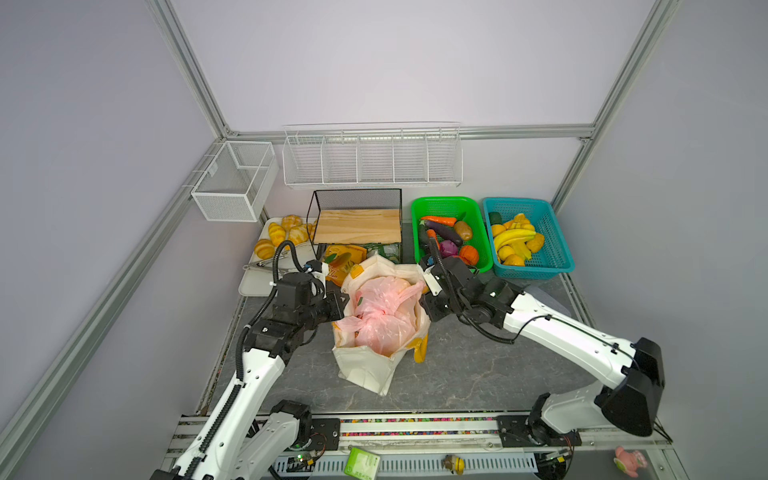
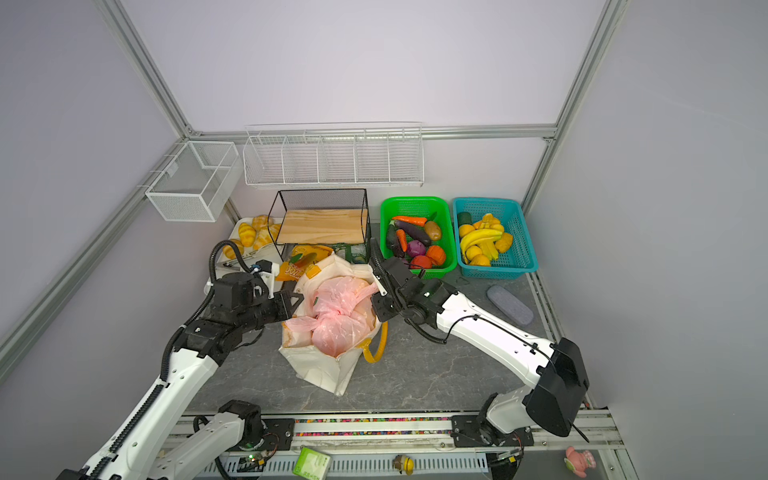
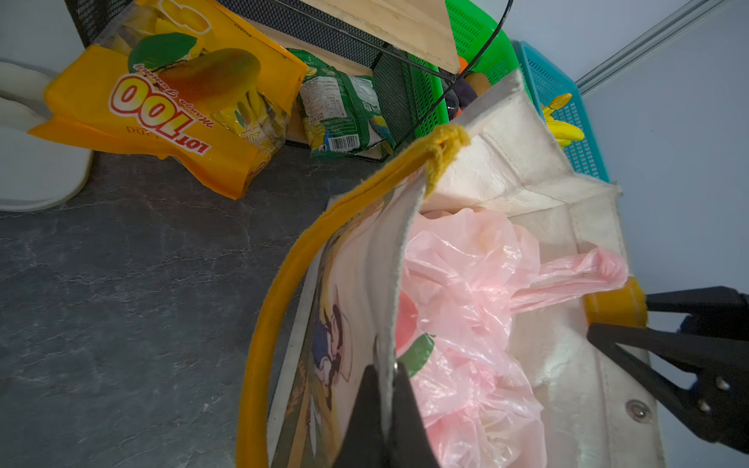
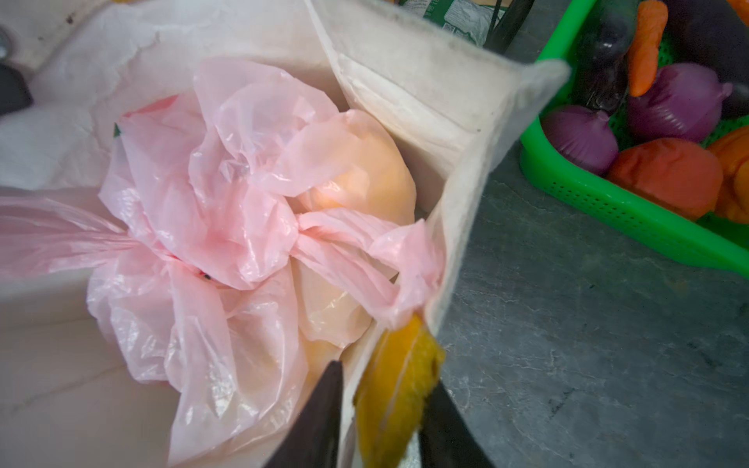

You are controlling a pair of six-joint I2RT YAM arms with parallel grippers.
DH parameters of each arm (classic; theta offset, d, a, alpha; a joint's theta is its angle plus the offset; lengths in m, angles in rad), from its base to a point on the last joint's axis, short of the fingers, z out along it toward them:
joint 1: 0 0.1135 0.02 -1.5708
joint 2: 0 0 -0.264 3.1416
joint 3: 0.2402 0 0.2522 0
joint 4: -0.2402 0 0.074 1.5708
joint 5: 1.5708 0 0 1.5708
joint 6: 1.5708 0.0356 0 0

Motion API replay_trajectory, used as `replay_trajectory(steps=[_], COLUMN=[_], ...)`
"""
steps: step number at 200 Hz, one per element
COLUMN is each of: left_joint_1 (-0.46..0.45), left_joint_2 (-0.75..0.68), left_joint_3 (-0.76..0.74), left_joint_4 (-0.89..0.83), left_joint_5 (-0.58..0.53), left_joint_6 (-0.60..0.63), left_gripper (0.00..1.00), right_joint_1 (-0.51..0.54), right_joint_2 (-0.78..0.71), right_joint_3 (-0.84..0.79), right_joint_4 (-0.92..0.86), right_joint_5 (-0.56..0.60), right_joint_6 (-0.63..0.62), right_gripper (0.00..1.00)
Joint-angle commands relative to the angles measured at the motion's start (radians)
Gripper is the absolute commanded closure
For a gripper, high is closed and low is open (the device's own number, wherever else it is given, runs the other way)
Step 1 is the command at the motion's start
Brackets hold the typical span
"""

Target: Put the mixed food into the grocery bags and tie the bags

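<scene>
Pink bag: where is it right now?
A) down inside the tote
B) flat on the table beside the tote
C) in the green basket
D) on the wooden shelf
A: in a top view the pink bag sits in the open mouth of the tote, with the cream walls around it.

Robot laboratory test cell, dressed as a mock grocery counter.

Aluminium profile frame [image 1: 187, 70] closed in by plain pale panel walls [image 1: 395, 62]; grey stone-pattern surface [image 1: 478, 374]; white left arm [image 1: 257, 374] and white right arm [image 1: 573, 336] mounted on a metal rail [image 1: 415, 427] at the front edge, slotted cable duct [image 1: 478, 463] beside it; white wire rack [image 1: 372, 162] and mesh box [image 1: 232, 183] hung on the walls; toy vegetables [image 1: 444, 232] in a green basket [image 1: 419, 208], toy fruit [image 1: 513, 239] in a blue basket [image 1: 557, 249].
</scene>
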Motion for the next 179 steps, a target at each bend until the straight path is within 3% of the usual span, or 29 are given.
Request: replay_trajectory(steps=[1, 23, 46, 82, 119, 144, 179], left_joint_1=[0.009, 0.007, -0.012, -0.143, -0.204, -0.207, -0.206], left_joint_2=[-0.013, -0.011, 0.001, 0.047, 0.104, 0.123, 0.067], left_joint_3=[-0.007, -0.013, -0.019, -0.003, -0.002, 0.008, 0.055], left_joint_4=[0.074, 0.114, 0.18, 0.228, 0.271, 0.263, 0.184], left_joint_5=[0.045, 0.115, 0.183, 0.157, 0.161, 0.154, 0.048], left_joint_6=[-0.02, -0.041, -0.089, -0.097, -0.115, -0.104, -0.014], left_gripper=[1.0, 1.0, 1.0, 1.0, 1.0, 1.0, 0.6], right_joint_1=[0.003, -0.006, -0.039, -0.101, -0.13, -0.163, -0.17], right_joint_2=[-0.019, -0.055, -0.102, -0.149, -0.157, -0.141, -0.189], right_joint_3=[-0.007, 0.009, 0.019, 0.0, -0.015, -0.028, -0.003], right_joint_4=[-0.014, -0.051, -0.105, -0.131, -0.128, -0.129, -0.115], right_joint_5=[0.043, 0.09, 0.153, 0.169, 0.174, 0.163, 0.164], right_joint_6=[0.002, -0.027, -0.057, -0.08, -0.096, -0.106, -0.14], right_gripper=[0.82, 0.91, 0.92, 0.92, 0.91, 0.81, 0.44])
